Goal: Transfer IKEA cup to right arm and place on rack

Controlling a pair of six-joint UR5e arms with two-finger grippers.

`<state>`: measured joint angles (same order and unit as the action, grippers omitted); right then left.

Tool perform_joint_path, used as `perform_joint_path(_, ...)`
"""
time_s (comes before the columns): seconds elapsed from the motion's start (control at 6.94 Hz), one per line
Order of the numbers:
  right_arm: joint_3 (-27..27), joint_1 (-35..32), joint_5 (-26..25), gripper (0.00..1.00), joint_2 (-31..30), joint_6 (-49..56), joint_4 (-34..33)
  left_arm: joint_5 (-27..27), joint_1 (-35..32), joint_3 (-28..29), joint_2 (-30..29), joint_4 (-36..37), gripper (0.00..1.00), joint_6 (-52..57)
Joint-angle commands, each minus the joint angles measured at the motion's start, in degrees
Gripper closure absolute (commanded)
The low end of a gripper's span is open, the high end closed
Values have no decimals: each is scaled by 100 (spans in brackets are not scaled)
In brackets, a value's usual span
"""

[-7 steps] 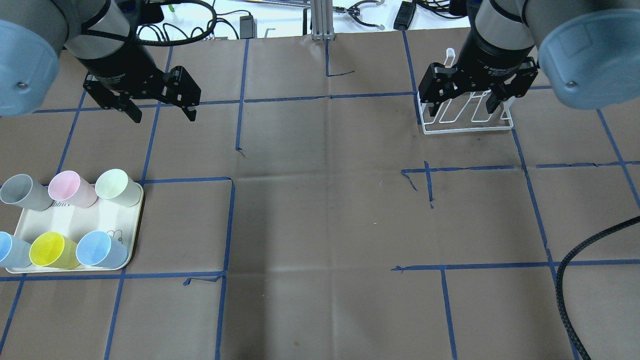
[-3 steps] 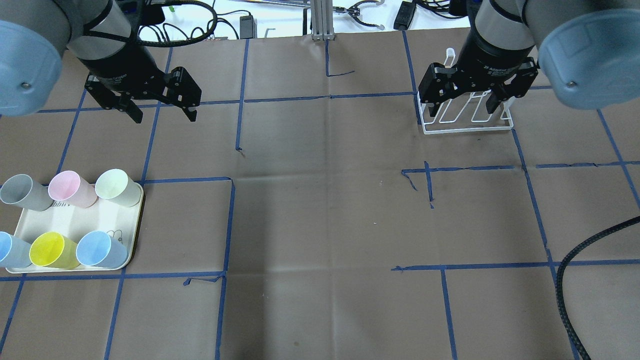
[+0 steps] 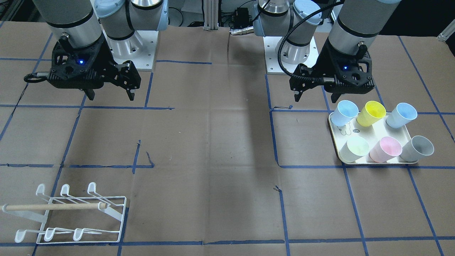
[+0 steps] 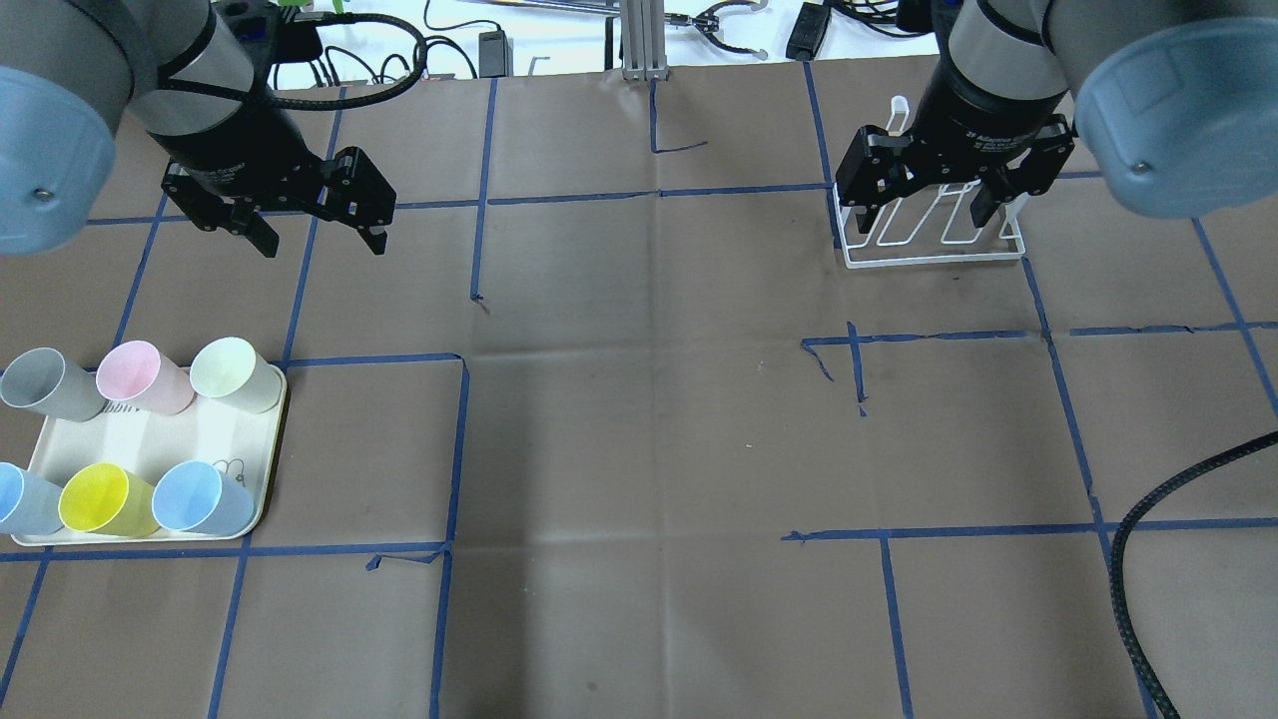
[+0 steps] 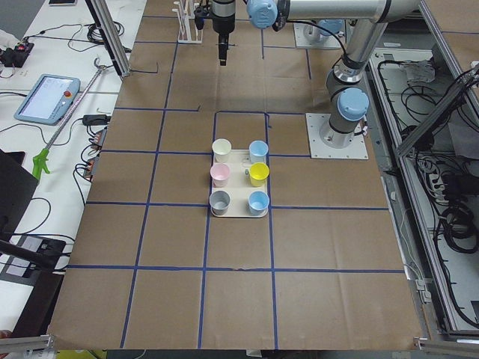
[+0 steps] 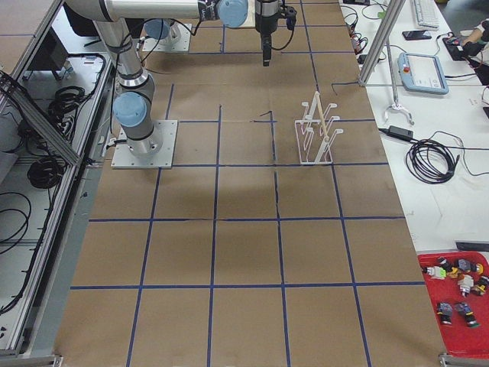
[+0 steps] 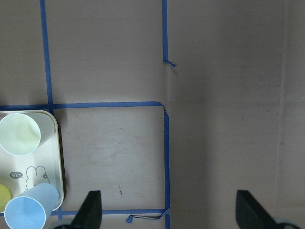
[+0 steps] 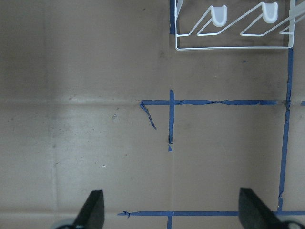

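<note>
Several IKEA cups stand on a cream tray (image 4: 200,439) at the table's left: pale green (image 4: 235,374), pink (image 4: 145,377), grey (image 4: 45,384), yellow (image 4: 105,499) and two blue (image 4: 200,496). My left gripper (image 4: 321,240) is open and empty, high above bare table beyond the tray; its wrist view shows the pale green cup (image 7: 21,133) and a blue cup (image 7: 31,212). My right gripper (image 4: 922,220) is open and empty, high over bare table near the white wire rack (image 4: 929,262), which stands empty in the front-facing view (image 3: 71,213).
A thick ribbed black hose (image 4: 1138,559) curves in at the overhead view's lower right. Blue tape lines (image 4: 459,449) grid the brown table cover. Cables and boxes lie beyond the far edge (image 4: 489,45).
My left gripper has shifted slightly left and toward the tray, still open. The right arm, cups and rack have not moved.
</note>
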<state>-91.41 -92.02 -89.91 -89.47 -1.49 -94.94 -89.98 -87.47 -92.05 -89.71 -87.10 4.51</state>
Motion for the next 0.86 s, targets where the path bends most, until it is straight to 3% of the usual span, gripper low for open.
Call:
perform_joint_path(0.0,0,0,0,0,0,0,2,-2,473,-216,67,52,0,791)
perform_joint_path(0.29,0,0,0,0,0,0,2,15,1990,-496,59,62,1,2073)
perform_joint_path(0.43,0,0,0,0,0,0,2,15,2371,-585,41,305,1,2280)
perform_joint_path(0.72,0,0,0,0,0,0,2,24,2384,-944,-125,945,1,2256)
